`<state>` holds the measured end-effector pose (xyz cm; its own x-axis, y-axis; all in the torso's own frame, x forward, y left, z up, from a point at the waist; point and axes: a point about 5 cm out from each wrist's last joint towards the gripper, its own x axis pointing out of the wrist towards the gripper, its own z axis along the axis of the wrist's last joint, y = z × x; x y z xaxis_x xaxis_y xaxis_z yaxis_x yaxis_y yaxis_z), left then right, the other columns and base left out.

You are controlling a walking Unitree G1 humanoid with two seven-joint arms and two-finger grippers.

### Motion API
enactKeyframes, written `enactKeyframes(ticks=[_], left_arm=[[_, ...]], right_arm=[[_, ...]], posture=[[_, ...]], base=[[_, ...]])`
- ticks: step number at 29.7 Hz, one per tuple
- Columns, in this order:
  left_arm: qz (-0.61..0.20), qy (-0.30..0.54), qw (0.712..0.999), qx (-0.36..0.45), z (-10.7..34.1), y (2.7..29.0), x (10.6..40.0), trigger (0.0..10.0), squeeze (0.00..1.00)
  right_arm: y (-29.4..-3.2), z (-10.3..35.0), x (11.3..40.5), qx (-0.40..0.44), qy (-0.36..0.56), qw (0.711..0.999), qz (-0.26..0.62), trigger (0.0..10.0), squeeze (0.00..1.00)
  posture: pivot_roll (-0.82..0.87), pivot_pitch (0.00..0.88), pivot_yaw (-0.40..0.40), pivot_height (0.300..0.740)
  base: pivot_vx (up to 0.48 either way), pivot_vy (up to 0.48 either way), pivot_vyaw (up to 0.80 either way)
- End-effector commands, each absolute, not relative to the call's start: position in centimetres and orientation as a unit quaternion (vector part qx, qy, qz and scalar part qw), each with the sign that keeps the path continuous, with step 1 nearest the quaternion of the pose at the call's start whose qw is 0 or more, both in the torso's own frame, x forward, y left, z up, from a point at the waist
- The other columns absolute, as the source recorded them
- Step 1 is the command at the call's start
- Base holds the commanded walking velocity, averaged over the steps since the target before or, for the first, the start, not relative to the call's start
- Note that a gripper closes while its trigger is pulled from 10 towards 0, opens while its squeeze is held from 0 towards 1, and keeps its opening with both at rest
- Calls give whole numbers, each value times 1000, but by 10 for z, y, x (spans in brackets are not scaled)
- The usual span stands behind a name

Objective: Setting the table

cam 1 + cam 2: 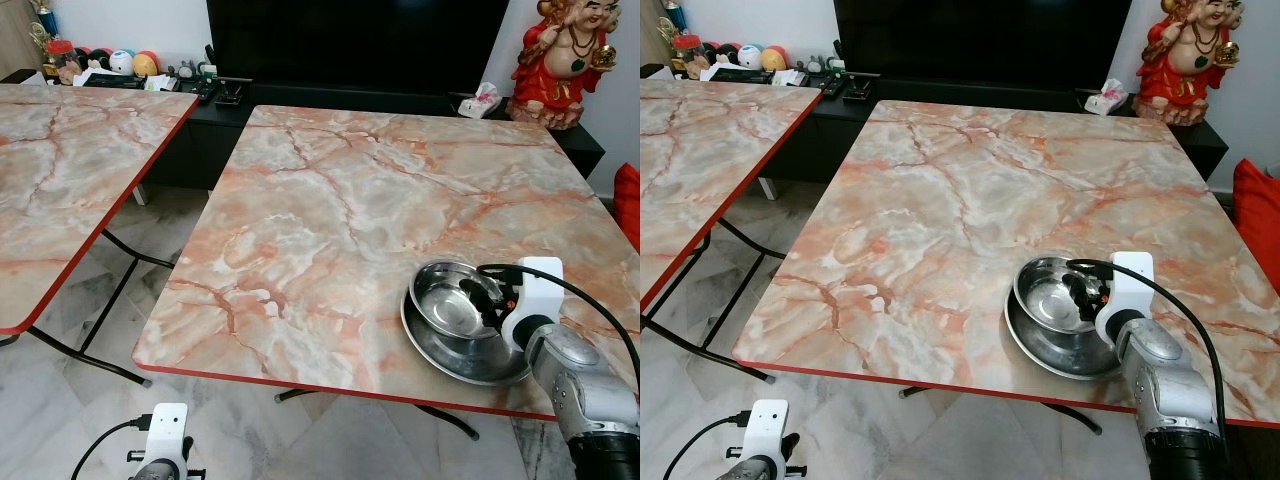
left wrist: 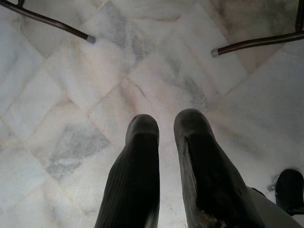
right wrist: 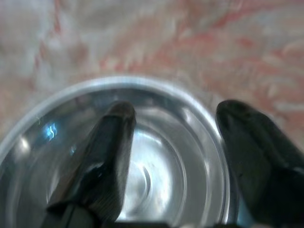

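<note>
1. On the near right corner of the marble table [image 1: 330, 200]: a steel bowl [image 1: 450, 300] sitting inside a wider steel plate [image 1: 440, 352], both close to the red front edge.
2. At the bowl's right rim: right gripper [image 1: 1080, 288] reaching in from the robot's side, fingers spread, one finger [image 3: 102, 156] hanging over the bowl's inside, the other [image 3: 259, 152] lying outside the rim; wall of the bowl standing between them, contact impossible to tell.
3. Behind the gripper: white wrist housing and silver arm [image 1: 580, 385] angling up from the lower right, a black cable looping over the table edge.
4. Below the table's front edge, low on the left: left gripper [image 2: 164, 126] hanging idle over the pale marble floor [image 2: 71, 85], fingers parted by a narrow gap, gripping nothing.
5. Near those fingers on the floor: two dark table feet [image 2: 90, 39] resting on the tiles.
6. To the left: a second marble table [image 1: 70, 170] standing apart across a strip of floor.
7. Along the far wall: a black cabinet [image 1: 200, 140] carrying small clutter, a dark screen [image 1: 360, 40] and a red figurine [image 1: 560, 60].
</note>
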<state>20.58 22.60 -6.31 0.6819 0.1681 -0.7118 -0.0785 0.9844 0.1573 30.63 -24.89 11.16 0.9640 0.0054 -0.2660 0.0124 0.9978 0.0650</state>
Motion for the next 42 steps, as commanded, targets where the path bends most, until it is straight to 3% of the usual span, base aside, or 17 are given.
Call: enactKeyframes(ticks=[1,11,42], left_arm=[[69,406,910,52,-66,227,202,10000,0],[68,401,912,56,-65,228,203,10000,0],[68,396,915,43,-64,226,205,10000,0]], right_arm=[[-253,138,311,54,32,998,-32,10000,0],[-217,123,294,8,-42,998,-52,10000,0],[-205,115,299,28,-95,991,-86,10000,0]], posture=[[35,0,-39,740],[40,0,-33,740],[47,0,-30,740]], base=[[0,0,0],[0,0,0],[0,0,0]])
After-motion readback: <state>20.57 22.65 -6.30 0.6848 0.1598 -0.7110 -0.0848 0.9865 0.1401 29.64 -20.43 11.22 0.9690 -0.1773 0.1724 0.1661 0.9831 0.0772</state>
